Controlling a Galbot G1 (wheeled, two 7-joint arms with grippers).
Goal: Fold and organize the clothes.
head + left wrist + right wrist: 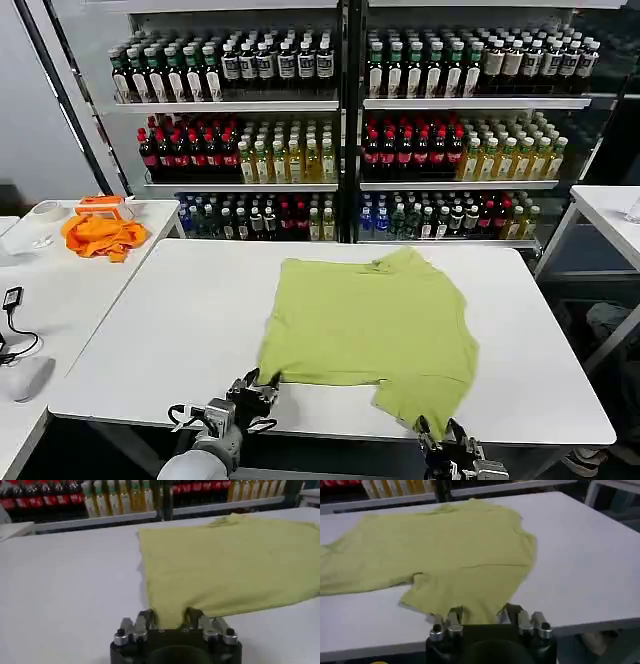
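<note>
The clothes, one lime short-sleeved T-shirt (370, 320), lie spread and partly folded on the white table (170, 320). My left gripper (258, 385) is at the shirt's near left corner. In the left wrist view the left gripper (169, 614) is closed, with the T-shirt (230, 560) hem pinched between its fingers. My right gripper (443, 432) is at the table's near edge by the shirt's near right flap. In the right wrist view the right gripper (481, 611) is closed too, on the T-shirt (450, 555) edge.
A bright orange cloth (102, 235) lies on a side table at the left, with a cable and a grey object (25, 375) nearer. Shelves of bottles (340, 100) stand behind. Another white table (610, 205) is at the right.
</note>
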